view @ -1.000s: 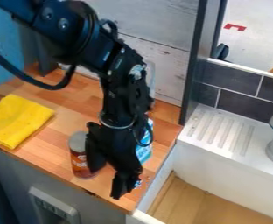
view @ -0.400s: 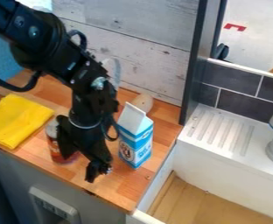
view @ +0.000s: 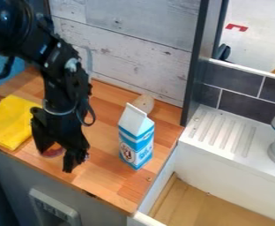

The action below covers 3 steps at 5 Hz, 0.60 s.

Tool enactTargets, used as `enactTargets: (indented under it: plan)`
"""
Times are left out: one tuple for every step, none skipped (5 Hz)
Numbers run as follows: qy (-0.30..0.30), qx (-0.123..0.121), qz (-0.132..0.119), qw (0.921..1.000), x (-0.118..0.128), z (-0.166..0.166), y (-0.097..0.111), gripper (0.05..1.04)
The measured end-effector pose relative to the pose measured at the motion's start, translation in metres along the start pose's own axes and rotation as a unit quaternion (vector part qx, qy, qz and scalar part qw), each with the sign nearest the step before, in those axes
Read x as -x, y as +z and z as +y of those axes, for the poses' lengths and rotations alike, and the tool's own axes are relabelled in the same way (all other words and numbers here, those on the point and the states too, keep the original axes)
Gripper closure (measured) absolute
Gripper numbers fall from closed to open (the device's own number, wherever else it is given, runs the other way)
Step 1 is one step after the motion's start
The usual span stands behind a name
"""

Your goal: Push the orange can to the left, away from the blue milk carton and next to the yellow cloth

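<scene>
Brown wooden countertop (view: 104,176), with my black two-finger gripper (view: 56,161) low over its front left part, fingers spread apart.
The white sink with a ridged ledge (view: 234,165) adjoins on the right; a folded yellow cloth (view: 10,123) lies at the left, a blue-and-white carton (view: 137,141) stands upright right of me, and a reddish cylindrical can (view: 54,152) sits mostly hidden behind my fingers (whether I touch it, I can't tell). A beige rounded object (view: 144,103) rests behind the carton.
</scene>
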State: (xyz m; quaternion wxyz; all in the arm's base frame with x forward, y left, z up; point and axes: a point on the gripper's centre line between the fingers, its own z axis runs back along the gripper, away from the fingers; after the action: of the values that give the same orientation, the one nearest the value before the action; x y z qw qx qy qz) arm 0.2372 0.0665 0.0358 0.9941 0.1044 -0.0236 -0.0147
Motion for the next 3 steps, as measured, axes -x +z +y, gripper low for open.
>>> enactTargets:
  plan:
    - [-0.003, 0.013, 0.0, 0.9999, 0.001, -0.002, 0.002, 0.083]
    - [-0.009, 0.047, -0.041, 0.998, -0.009, -0.009, 0.028, 0.083]
    - [-0.026, 0.09, -0.074, 0.9929, -0.023, -0.029, 0.055, 0.083]
